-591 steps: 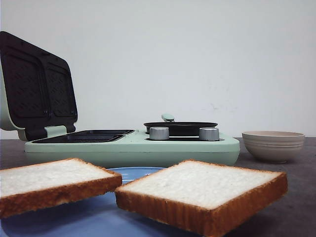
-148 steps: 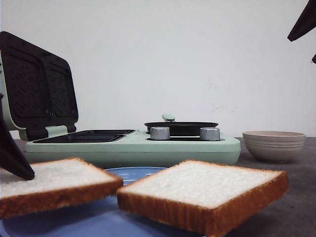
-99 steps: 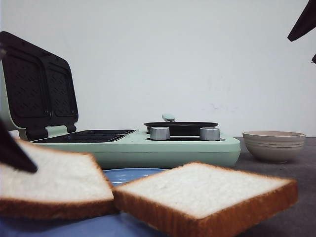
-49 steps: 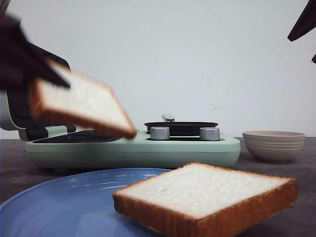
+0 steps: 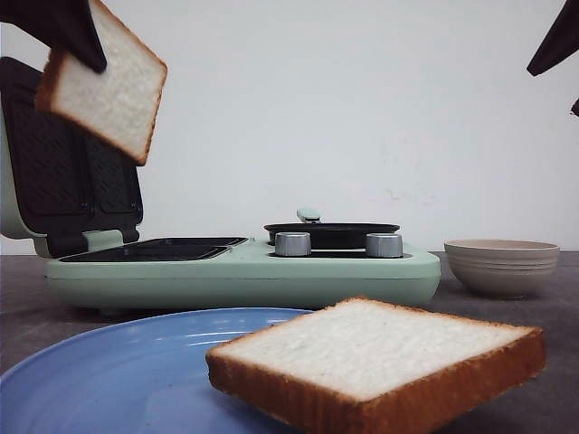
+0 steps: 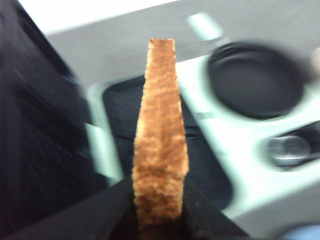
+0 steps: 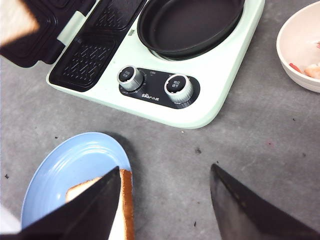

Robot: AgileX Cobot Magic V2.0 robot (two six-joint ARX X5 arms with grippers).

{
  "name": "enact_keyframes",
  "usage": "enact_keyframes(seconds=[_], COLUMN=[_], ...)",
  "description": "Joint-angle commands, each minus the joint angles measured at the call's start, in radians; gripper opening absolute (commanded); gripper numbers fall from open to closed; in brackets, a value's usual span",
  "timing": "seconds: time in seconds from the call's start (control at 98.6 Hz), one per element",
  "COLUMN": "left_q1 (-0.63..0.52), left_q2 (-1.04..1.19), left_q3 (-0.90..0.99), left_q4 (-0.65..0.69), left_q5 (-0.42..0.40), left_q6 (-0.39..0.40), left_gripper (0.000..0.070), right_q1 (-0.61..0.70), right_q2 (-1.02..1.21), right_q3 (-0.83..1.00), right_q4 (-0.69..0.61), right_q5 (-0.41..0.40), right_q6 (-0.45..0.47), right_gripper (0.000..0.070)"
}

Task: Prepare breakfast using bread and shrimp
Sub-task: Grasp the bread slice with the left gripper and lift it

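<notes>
The left pincer point(image 6: 159, 220) is clamped on one slice of bread point(image 5: 101, 80), holding it tilted high in the air in front of the raised lid point(image 5: 68, 172) of the mint-green breakfast maker point(image 5: 244, 271); the wrist view shows the crust edge point(image 6: 160, 150) squeezed between the two dark fingers point(image 6: 120, 205), above the open sandwich plates point(image 5: 158, 249). The second slice of bread point(image 5: 380, 362) lies on the blue plate point(image 5: 136, 371) on the grey surface point(image 7: 240, 145), nearest the front camera. The right pincer point(image 7: 165, 200) hangs high with its jaws spread wide and nothing between them. A black round pan point(image 7: 190, 25) sits on the maker's right half behind two silver knobs point(image 7: 178, 88). To the right stands a beige bowl point(image 5: 500, 264), where the shrimp point(image 7: 307, 70) shows pink-orange inside.
</notes>
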Motion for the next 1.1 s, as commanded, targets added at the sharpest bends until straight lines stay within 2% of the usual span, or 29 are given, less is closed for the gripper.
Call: enact_keyframes(seconds=[0.0,0.183,0.274,0.406,0.568,0.862,1.085], left_q1=[-0.015,-0.039,-0.049,-0.052,-0.051,-0.045,-0.028], left_q2=[0.064,0.233,0.304,0.399,0.502,0.648,0.711], left_q3=[0.040,0.103,0.124,0.174,0.241,0.328,0.355], left_q4=[0.014,0.103,0.161,0.171,0.180,0.224,0.225], left_q5=[-0.051,-0.172,-0.212,-0.219,-0.286,-0.300,-0.328], left_q6=[0.166,0.325,0.379,0.408,0.450,0.560,0.601], left_gripper=[0.0004,0.0004,0.0004,0.0004,0.0004,0.0004,0.0004], right_q1=[0.003,0.003,0.003,0.003,0.003,0.005,0.005], right_q2=[0.003,0.003,0.003,0.003,0.003,0.003,0.003], right_q3=[0.014,0.014,0.014,0.014,0.014,0.014,0.014], right_q4=[0.005,0.005,0.004,0.004,0.003,0.000,0.000], right_q5=[-0.003,-0.003,-0.003,-0.003,-0.003,-0.003,-0.003], right_q6=[-0.026,-0.037,-0.048,-0.052,-0.055,-0.060,-0.060], right_gripper=[0.0343,0.0343,0.0343,0.0343,0.0343,0.0343,0.0343])
